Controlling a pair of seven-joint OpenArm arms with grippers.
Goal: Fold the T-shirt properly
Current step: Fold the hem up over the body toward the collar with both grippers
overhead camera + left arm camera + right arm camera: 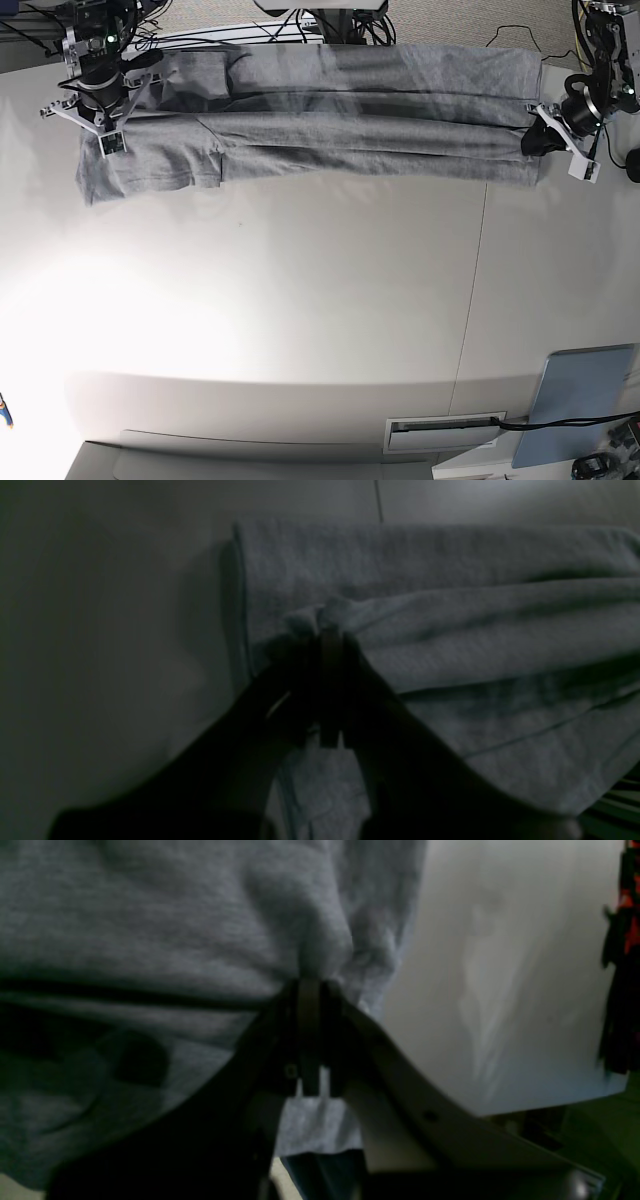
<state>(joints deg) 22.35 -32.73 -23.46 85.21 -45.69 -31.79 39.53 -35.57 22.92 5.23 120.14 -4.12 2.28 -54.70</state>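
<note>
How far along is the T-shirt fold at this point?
Early. The T-shirt lies stretched in a long band along the table's far edge, one lengthwise fold apparently underway. The left gripper and right gripper each pinch an end. Sleeves and crosswise folds remain.

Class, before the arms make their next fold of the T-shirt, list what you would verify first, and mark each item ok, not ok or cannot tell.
1. Left gripper shut on a pinch of the T-shirt: ok.
2. Right gripper shut on cloth: ok.
3. Both grips at opposite ends of the shirt: ok.
4. Shirt stretched in a long band between them, no bunching: ok, only slight creases.
5. Both layers caught in each pinch: cannot tell.
6. Bare table in front of the shirt: ok.
</note>
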